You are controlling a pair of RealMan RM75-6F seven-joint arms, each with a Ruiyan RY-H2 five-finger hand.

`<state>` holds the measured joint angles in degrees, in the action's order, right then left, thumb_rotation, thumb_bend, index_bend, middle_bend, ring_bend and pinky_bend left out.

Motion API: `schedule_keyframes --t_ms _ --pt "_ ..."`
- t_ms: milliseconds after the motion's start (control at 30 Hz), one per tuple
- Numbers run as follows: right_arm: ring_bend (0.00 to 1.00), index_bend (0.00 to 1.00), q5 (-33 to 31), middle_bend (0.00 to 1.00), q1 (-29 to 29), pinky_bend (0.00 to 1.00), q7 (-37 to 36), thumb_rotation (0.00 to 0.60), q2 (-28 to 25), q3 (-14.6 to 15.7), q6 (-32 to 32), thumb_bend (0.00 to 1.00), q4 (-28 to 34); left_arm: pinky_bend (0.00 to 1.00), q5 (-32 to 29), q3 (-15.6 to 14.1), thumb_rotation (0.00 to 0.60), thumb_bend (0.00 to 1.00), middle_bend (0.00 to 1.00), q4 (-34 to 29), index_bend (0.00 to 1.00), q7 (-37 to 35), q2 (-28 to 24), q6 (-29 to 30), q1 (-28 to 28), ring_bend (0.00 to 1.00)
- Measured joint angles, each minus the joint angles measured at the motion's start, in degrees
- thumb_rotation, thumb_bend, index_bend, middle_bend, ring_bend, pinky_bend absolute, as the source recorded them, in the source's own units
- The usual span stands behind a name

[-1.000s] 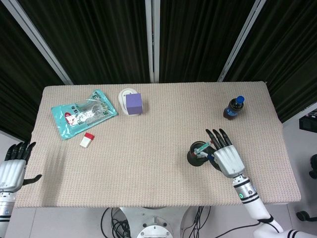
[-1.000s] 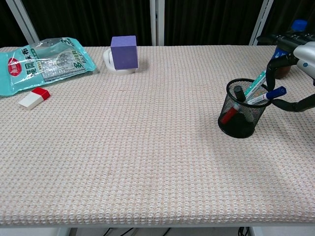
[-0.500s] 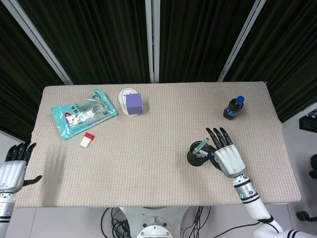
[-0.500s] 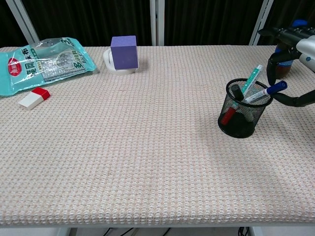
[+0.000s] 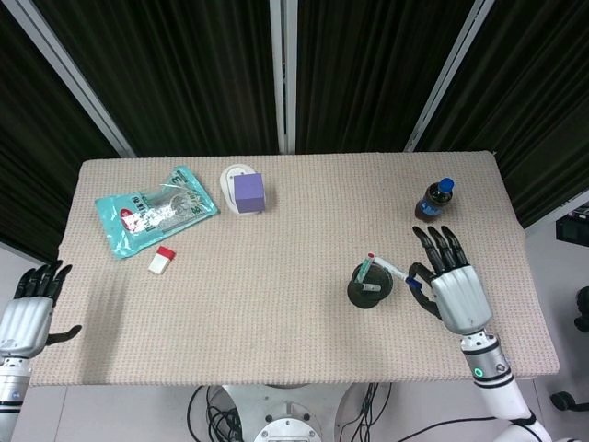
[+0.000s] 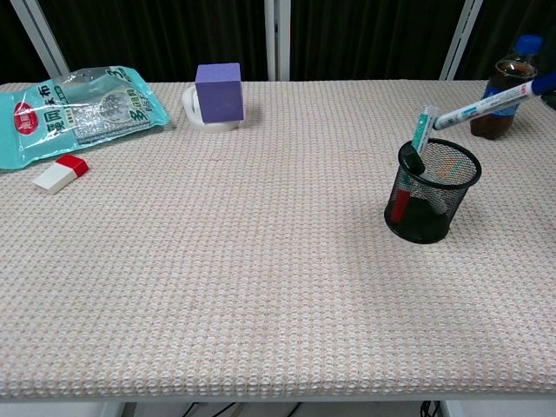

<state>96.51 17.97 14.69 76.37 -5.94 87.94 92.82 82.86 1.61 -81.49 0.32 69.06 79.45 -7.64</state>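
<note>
A black mesh pen holder [image 5: 368, 291] [image 6: 432, 193] stands on the right half of the table. A green-and-white marker [image 6: 422, 130] and a black-capped marker [image 6: 400, 205] lean inside it. My right hand [image 5: 456, 291] is just to the holder's right and pinches a white marker with a blue cap [image 5: 391, 269] [image 6: 476, 110] by its blue end. That marker hangs slanted in the air above the holder's rim. The chest view shows only the marker, not the hand. My left hand [image 5: 28, 315] hovers off the table's left edge, fingers apart and holding nothing.
A dark drink bottle with a blue cap [image 5: 434, 201] [image 6: 502, 87] stands behind my right hand. At the far left lie a teal packet [image 5: 155, 210] [image 6: 78, 113] and a red-and-white eraser [image 5: 162, 261] [image 6: 59, 174]. A purple cube [image 5: 248, 191] [image 6: 218, 91] rests on a flat white object.
My right hand has drawn back to the right, lifting the blue-capped marker up out of the holder. The green marker has tipped to the holder's left side. The left hand barely moved.
</note>
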Motion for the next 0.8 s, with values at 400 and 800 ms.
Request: schedule_keyframes --t_ms 400,800 --pt "0.00 0.74 -6.6 0.08 -1.0 0.00 -4.6 0.600 -1.0 -1.9 -2.6 0.33 -9.7 0.00 -0.4 0.1 0.600 0.09 0.00 0.4 0.06 0.8 0.3 -0.9 -0.3 0.00" --pt "0.00 0.59 -6.3 0.06 1.1 0.00 -10.5 0.600 7.0 1.3 -8.3 0.32 -24.7 0.00 -1.7 0.5 0.600 0.09 0.00 1.3 0.06 1.5 0.7 -2.1 -0.7 0.00"
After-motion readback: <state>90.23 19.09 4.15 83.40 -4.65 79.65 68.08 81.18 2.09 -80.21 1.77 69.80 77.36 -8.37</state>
